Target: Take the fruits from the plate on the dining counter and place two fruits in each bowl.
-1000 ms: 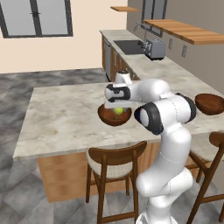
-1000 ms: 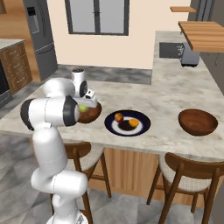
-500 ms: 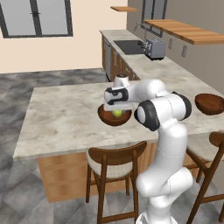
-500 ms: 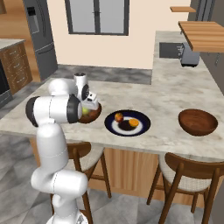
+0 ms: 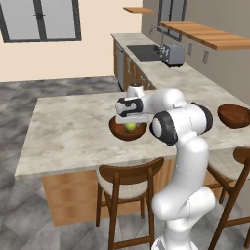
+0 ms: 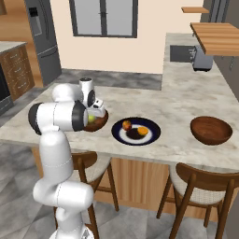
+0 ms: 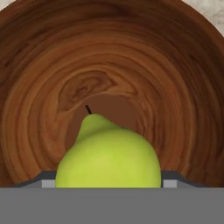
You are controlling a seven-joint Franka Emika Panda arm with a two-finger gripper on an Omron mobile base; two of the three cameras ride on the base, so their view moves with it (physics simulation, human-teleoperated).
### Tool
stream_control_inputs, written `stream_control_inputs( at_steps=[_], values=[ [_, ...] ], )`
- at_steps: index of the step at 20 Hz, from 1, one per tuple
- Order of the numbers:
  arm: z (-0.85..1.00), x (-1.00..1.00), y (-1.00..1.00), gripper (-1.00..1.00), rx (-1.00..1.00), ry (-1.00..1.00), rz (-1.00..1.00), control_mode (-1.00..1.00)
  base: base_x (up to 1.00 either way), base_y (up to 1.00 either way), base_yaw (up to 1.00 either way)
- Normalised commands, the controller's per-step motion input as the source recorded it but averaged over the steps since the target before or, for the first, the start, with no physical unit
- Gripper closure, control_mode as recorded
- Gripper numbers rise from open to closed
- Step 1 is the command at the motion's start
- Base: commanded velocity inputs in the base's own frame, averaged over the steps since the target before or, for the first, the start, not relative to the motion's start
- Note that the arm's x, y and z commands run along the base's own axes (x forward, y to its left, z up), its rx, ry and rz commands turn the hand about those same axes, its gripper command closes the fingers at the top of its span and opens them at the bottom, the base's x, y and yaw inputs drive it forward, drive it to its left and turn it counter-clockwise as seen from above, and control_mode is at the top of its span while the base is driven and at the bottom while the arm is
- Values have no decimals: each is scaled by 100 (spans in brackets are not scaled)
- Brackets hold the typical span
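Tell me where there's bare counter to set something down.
Free: the dining counter left of the near bowl, and the stretch between the plate and the far bowl. Crowded: around the gripper over the near bowl.

Dining counter [image 6: 186,107]: plate [image 6: 154,133] sits between two bowls, near bowl [image 6: 100,122] to its left, second bowl [image 6: 211,130] well apart to its right. Pear [image 7: 109,159] lies inside the left bowl. Two fruits [image 6: 133,130] rest on the plate.
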Motion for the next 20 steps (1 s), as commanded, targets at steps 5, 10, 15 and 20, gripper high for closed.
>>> stream_control_inputs(
  at_steps=[5, 10, 15, 20],
  values=[
    [0, 0, 0, -100, 0, 0, 0, -100, 0, 0, 0],
    [24, -3, -1, -100, 0, 0, 0, -100, 0, 0, 0],
    [52, -44, -26, -100, 0, -2, -4, -100, 0, 0, 0],
    [51, -61, -48, -100, 1, -1, -5, -100, 0, 0, 0]
  ],
)
